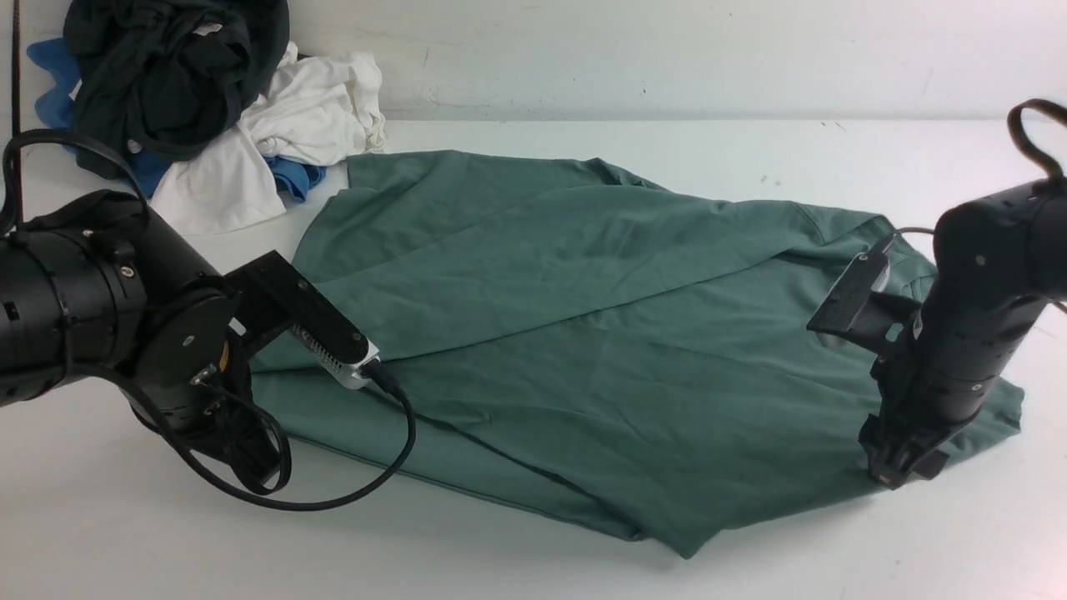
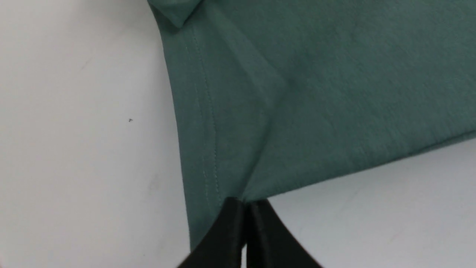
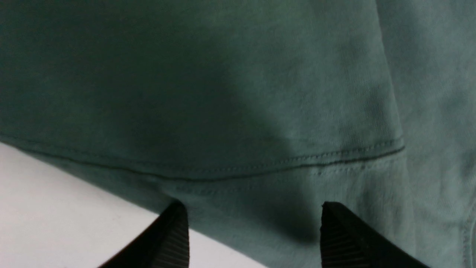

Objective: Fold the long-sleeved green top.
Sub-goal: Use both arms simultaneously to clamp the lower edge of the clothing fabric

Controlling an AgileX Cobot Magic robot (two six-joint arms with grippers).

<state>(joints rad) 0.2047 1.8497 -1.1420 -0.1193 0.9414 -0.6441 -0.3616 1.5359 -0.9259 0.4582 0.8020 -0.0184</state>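
The green long-sleeved top point(image 1: 583, 333) lies spread across the middle of the white table, with one part folded diagonally over the rest. My left gripper point(image 1: 260, 467) is down at the top's near left corner. In the left wrist view its jaws are shut, pinching the hemmed corner of the top point(image 2: 230, 130) at the tips of the left gripper point(image 2: 243, 204). My right gripper point(image 1: 904, 471) points down at the top's near right edge. It is open in the right wrist view, right gripper point(image 3: 253, 227), its ribbed fingers point(image 3: 174, 238) straddling the stitched hem of the top point(image 3: 260, 111) with nothing gripped.
A heap of other clothes sits at the back left against the wall: a blackish garment point(image 1: 167, 75), a white one point(image 1: 308, 117) and a blue one point(image 1: 50, 92). A black cable point(image 1: 400, 450) loops from my left wrist over the table in front of the top.
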